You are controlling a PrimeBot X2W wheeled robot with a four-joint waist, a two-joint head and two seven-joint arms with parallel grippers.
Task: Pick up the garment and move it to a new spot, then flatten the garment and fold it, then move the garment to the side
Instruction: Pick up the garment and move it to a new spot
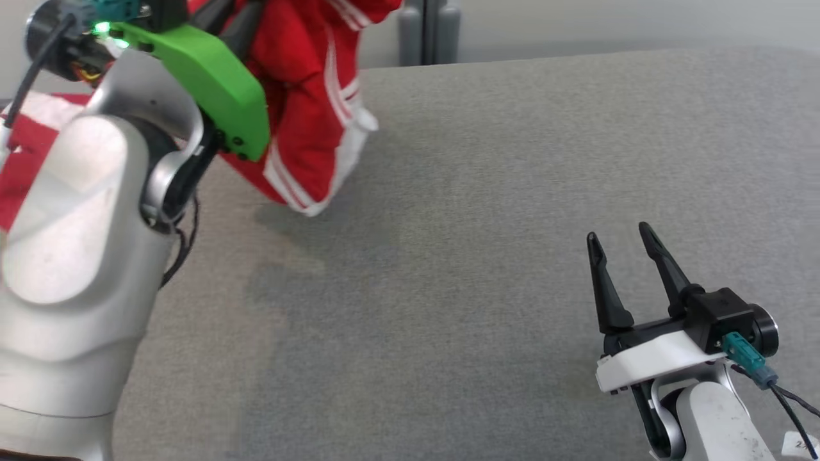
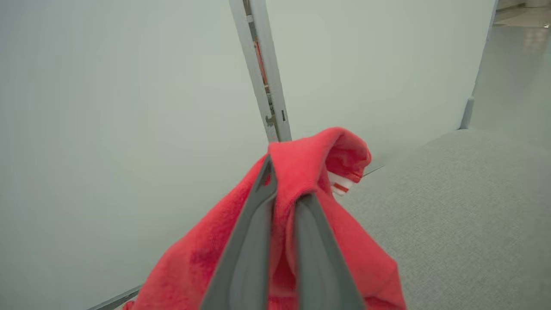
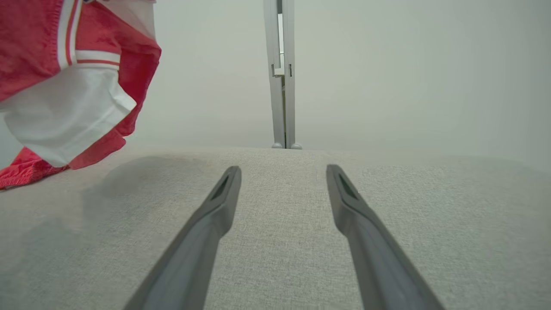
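The garment (image 1: 307,96) is red with white stripes and a white panel. It hangs lifted at the upper left of the head view, its lower end close above the grey surface (image 1: 487,192). My left gripper (image 2: 282,181) is shut on a fold of the garment (image 2: 310,159), with red cloth draped over both fingers. In the right wrist view the garment (image 3: 64,86) hangs at the upper left, clear of the grey surface (image 3: 280,241). My right gripper (image 1: 618,234) stands open low at the right, nothing between its fingers (image 3: 224,193).
A pale partition wall with a grey post (image 3: 282,73) runs behind the grey surface. The raised left arm with its green bracket (image 1: 211,77) covers the left of the head view. Another red and white piece of cloth (image 1: 32,141) lies at the far left.
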